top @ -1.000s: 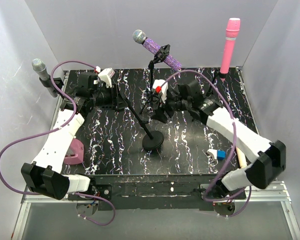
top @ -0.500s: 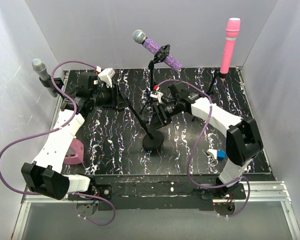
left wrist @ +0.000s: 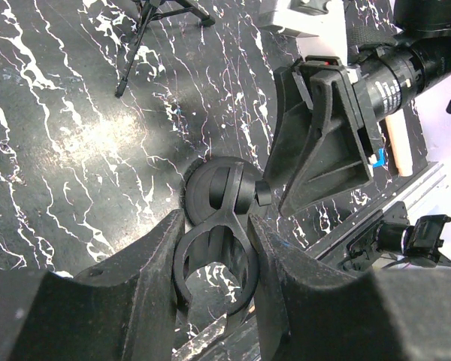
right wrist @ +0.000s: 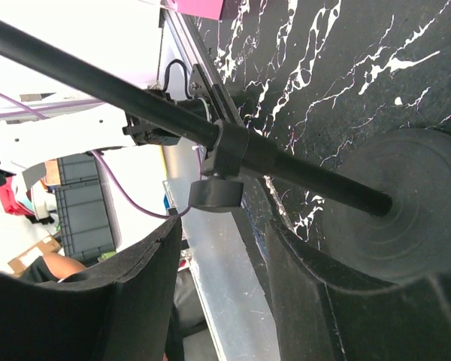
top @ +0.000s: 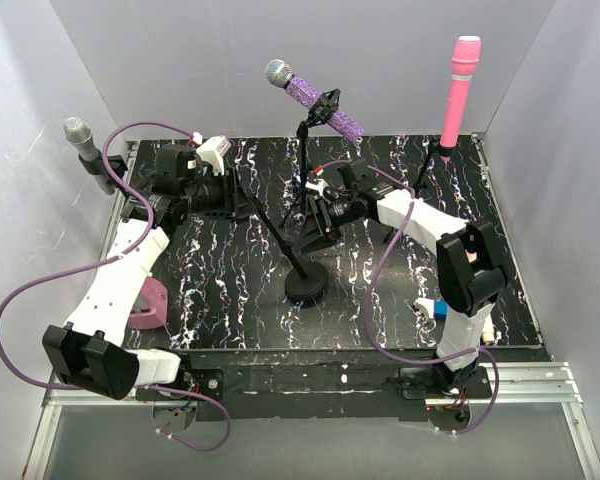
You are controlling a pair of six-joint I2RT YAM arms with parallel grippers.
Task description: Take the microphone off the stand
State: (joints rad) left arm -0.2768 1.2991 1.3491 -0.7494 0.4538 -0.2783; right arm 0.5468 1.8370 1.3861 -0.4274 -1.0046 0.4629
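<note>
Left end effector [left wrist: 214,259] pinches black ring clip [left wrist: 218,232]; right end effector [right wrist: 225,248] spread beside slim pole [right wrist: 135,105].

I work over a black tabletop [top: 230,300] veined with white, boxed in by plain pale walls [top: 180,60] on three sides, a metal rail [top: 540,378] along its near edge.

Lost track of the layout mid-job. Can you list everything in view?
purple microphone: 1, on the tripod stand, back centre
pink microphone: 1, upright, back right
grey microphone: 1, left edge
round-base stand: 1, black, centre, pole tilted, clip empty
ring: 1, pink, near left
block: 1, blue, near right
stick: 1, wooden, near right
table: 1, black with white veins
left hand: 1, fingers either side of the clip
right hand: 1, open, fingers short of the pole
</note>
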